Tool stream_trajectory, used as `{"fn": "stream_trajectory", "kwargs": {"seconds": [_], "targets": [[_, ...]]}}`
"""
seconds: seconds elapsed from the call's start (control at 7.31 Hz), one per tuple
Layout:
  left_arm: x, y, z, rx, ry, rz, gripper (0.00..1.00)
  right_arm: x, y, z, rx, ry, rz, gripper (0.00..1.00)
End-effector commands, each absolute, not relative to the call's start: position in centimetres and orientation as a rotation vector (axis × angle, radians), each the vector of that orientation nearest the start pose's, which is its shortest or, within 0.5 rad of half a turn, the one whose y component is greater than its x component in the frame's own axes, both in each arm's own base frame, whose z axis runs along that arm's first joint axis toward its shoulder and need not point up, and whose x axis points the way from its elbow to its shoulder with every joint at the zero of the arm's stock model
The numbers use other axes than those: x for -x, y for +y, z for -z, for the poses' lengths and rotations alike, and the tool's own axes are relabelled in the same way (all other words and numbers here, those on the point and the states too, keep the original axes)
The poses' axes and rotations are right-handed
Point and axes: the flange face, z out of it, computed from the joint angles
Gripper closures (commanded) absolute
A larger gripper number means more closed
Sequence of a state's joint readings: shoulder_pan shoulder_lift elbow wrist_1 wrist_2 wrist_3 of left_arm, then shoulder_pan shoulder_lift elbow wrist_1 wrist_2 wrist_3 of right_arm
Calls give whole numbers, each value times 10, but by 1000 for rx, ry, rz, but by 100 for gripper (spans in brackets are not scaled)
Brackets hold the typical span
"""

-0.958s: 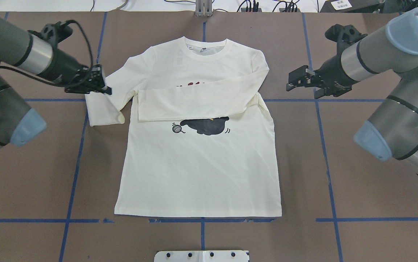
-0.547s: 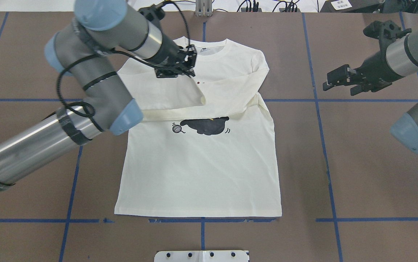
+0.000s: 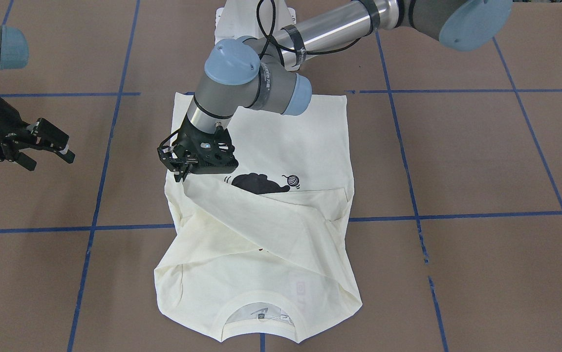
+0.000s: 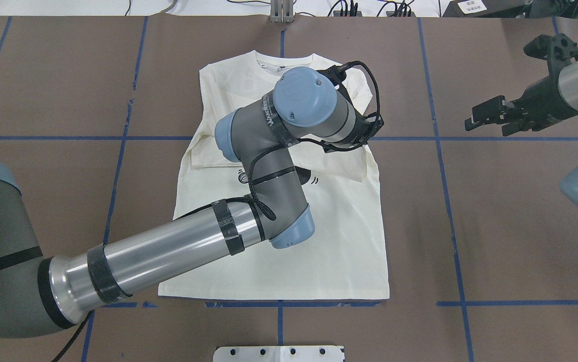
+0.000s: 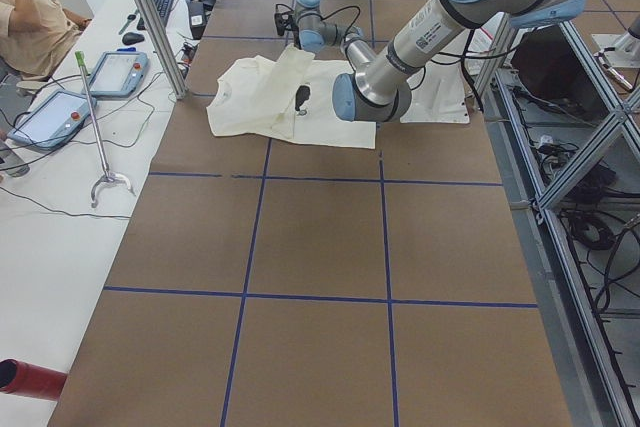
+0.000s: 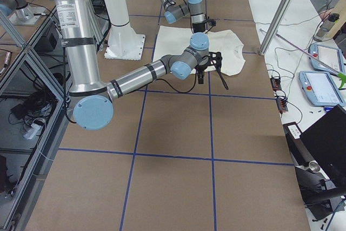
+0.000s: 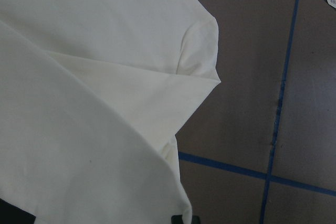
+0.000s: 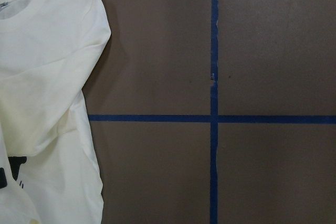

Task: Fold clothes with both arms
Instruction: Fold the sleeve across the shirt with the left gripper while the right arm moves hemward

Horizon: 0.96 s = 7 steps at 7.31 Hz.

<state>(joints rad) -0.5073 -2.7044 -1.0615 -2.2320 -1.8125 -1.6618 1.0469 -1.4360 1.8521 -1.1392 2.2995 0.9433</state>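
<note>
Left pincer [image 3: 179, 171] pinches a sleeve of the shirt [image 3: 300, 142]; right pincer [image 3: 58, 144] hovers spread, well apart

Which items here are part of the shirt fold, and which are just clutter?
Job: shirt; left gripper, holding its sleeve; right gripper, open, off to the side.
Lying about: teach pendants; hooked pole; red cylinder; blue tape grid.

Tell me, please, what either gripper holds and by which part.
The left gripper pinches the shirt by its sleeve cuff; the right gripper holds nothing.
</note>
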Motion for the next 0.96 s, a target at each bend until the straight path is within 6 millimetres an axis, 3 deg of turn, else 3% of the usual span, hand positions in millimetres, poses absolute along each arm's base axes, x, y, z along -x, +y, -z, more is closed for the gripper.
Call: {"fn": "stream_trajectory", "kwargs": {"seconds": [0.0,0.14,0.27,0.41,0.55,0.68,0.82], "targets": [[-677,-485,-45,-57,1300,344,2,217,-499,-394,-148,-1048,-64,0],[-645,-497,-50,-76,1320,359,4,241,-494,-382,-132,-1061,-49,0],[-567,-510,-118,-83,1332,334,4,281,-480,-359,-117,-1065,-98,0],[-481,-514,-177,-155,1320,239,4,331,-441,-336,-90,-1065,-201,0],[-439,-518,-214,-236,1279,195,4,371,-391,-316,-57,-1082,-255,1],[-424,-526,-237,-247,1239,201,4,420,-332,-311,-49,-1068,-311,3],[-416,-528,-243,-243,1235,201,4,453,-280,-312,-96,-1054,-340,10]]}}
